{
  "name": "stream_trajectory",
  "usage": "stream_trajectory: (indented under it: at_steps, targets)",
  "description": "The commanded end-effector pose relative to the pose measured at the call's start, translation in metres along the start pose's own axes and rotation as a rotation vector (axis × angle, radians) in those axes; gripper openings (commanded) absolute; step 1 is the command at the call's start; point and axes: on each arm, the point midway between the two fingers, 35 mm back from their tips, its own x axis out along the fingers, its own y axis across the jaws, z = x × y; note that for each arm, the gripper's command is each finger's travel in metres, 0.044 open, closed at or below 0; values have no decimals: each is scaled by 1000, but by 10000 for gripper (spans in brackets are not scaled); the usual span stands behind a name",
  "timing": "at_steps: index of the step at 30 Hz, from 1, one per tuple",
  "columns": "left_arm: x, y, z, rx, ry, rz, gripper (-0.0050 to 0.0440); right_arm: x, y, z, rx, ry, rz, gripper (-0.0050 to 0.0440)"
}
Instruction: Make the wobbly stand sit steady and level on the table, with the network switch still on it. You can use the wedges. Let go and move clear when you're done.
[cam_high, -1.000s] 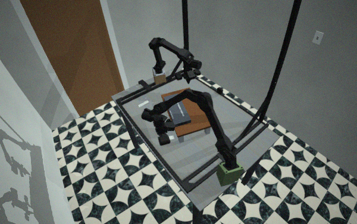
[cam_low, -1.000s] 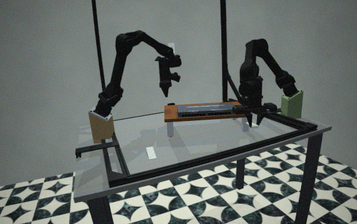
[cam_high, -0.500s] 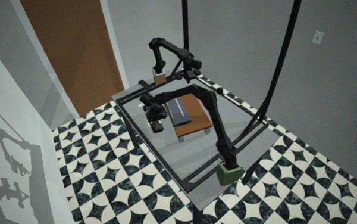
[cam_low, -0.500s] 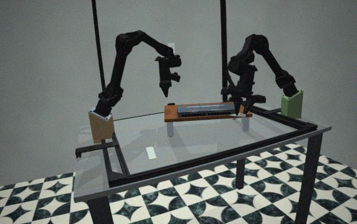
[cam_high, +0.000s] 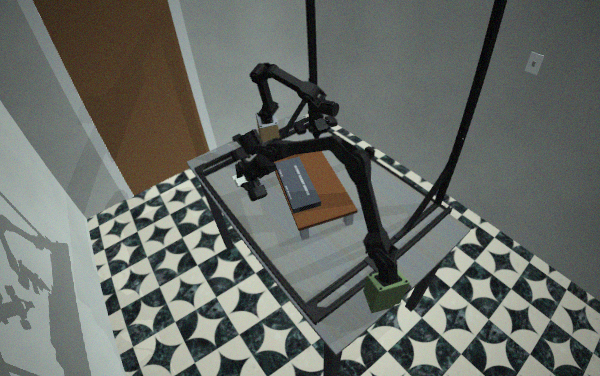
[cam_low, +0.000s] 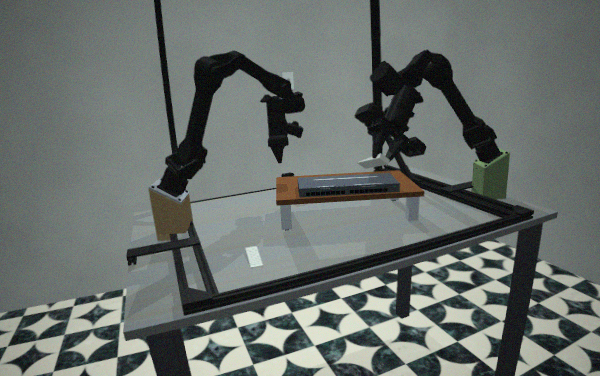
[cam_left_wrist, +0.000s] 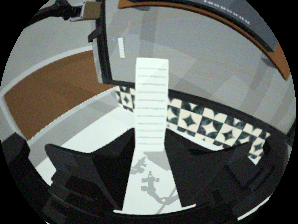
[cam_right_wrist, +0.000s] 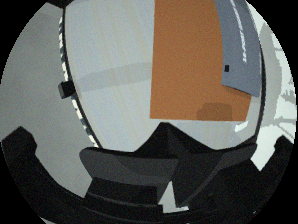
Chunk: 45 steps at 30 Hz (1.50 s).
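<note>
The orange-brown stand (cam_high: 332, 182) (cam_low: 290, 198) (cam_right_wrist: 187, 60) is on its legs on the table, with the dark grey network switch (cam_high: 300, 185) (cam_low: 350, 185) (cam_right_wrist: 235, 75) lying on its top. I cannot tell whether the stand is level. My left gripper (cam_low: 382, 157) (cam_left_wrist: 149, 131), on the green-based arm, is shut on a white ridged wedge (cam_high: 240, 180) (cam_low: 370, 162) (cam_left_wrist: 151, 100) and holds it raised beyond the stand's switch side. A second white wedge (cam_low: 254, 256) (cam_left_wrist: 121, 48) lies on the table. My right gripper (cam_low: 279, 161) (cam_right_wrist: 163, 126) is shut and empty, above the stand's end.
Black frame rails (cam_high: 260, 260) (cam_low: 350, 268) run along the table's edges. The tan (cam_low: 171, 215) and green (cam_high: 386, 295) (cam_low: 491, 176) arm bases stand at opposite ends. A small black object (cam_low: 287, 174) (cam_right_wrist: 66, 90) is at the table's far side, behind the stand.
</note>
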Motion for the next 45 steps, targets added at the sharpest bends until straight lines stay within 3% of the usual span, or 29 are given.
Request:
stream_trajectory:
  at_steps: [1,7,18,24,35,41,45]
  targets:
    - [-24,53,-4,-71,55,170,0,0,0,0,0,0,0,0]
    - [-24,53,-4,-71,55,170,0,0,0,0,0,0,0,0]
    - [-112,160,2,-268,47,584,0,0,0,0,0,0,0,0]
    - [-112,160,2,-268,47,584,0,0,0,0,0,0,0,0]
    - [-227,237,23,-442,-93,982,0,0,0,0,0,0,0,0]
    - [-227,237,23,-442,-93,982,0,0,0,0,0,0,0,0]
    - [-272,254,34,-481,-170,1108,0,0,0,0,0,0,0,0]
